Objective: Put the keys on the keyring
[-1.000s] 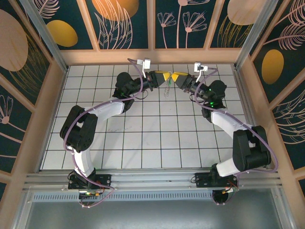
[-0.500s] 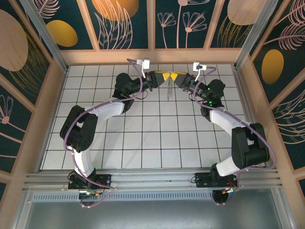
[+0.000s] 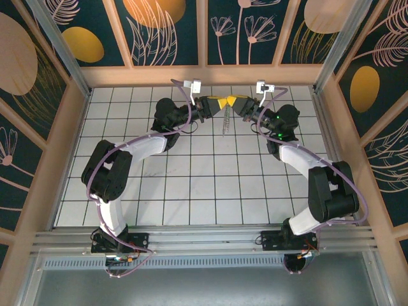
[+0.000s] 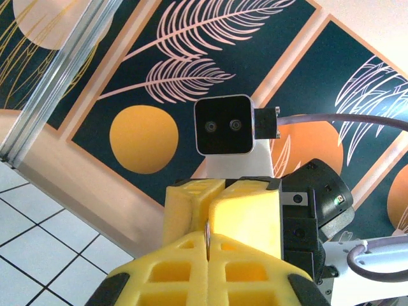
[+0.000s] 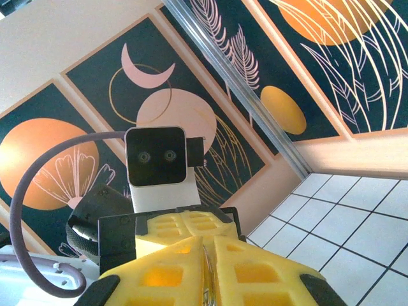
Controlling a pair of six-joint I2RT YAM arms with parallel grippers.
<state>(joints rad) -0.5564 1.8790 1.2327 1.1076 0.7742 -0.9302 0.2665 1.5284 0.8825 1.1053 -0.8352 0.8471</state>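
High over the far tiles my two grippers meet tip to tip. In the top view my left gripper (image 3: pixel 218 103) and right gripper (image 3: pixel 233 102) press their yellow fingers together. A small silvery bunch of keys (image 3: pixel 224 124) dangles just below where they touch. A thin metal edge, the keyring (image 4: pixel 208 231), runs between my shut left gripper (image 4: pixel 208 237) and on into the right one's fingers (image 4: pixel 245 213). In the right wrist view the same thin keyring (image 5: pixel 205 264) sits in my closed right gripper (image 5: pixel 204 250), facing the left fingers (image 5: pixel 182 224).
The white tiled floor (image 3: pixel 204 185) lies well below both grippers. The back wall (image 3: pixel 204 75) of the enclosure stands close behind them, with patterned panels above it. Purple cables (image 3: pixel 182 95) loop from both wrists.
My right gripper has moved left up to the left gripper's tips and closed its jaws. The hanging keys have stayed under the meeting point. The left arm has held still.
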